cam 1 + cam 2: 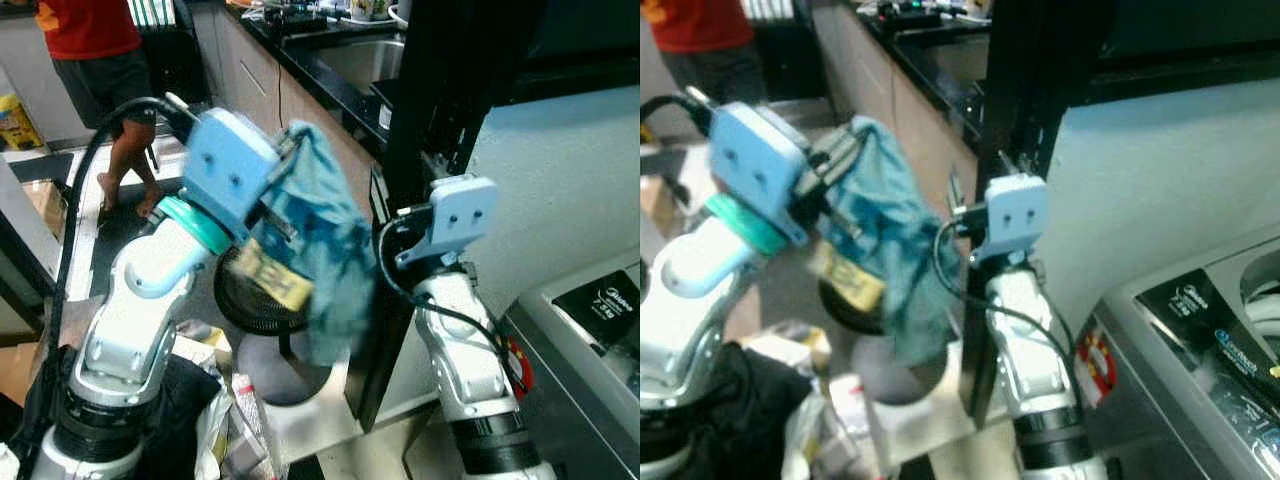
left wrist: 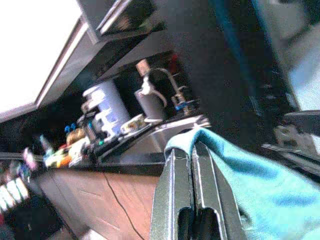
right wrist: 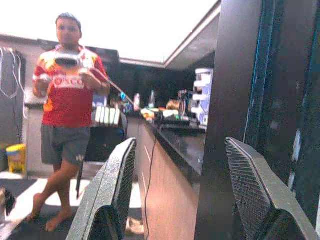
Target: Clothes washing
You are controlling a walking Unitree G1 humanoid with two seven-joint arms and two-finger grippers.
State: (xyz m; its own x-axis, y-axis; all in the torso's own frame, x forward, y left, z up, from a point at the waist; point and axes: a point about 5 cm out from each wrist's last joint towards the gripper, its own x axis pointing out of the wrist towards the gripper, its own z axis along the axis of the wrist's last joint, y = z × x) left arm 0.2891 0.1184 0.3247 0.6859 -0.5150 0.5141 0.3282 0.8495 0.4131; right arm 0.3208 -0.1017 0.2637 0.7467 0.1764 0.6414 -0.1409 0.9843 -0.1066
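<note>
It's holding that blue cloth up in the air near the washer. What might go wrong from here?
The teal cloth hangs from the left gripper by one pinched edge, so it might slip and fall onto the clutter below. Its loose end dangles near the standing fan and could snag there. The washing machine sits off to the right, past the right gripper, whose open jaws could catch the cloth.

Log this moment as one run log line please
left gripper: shut on teal cloth, raised | right gripper: open, raised beside it | washing machine: at robot's right | person: standing behind

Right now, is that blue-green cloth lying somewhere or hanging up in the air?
Hanging in the air. The left gripper is shut on the cloth, which droops crumpled below the fingers.
</note>
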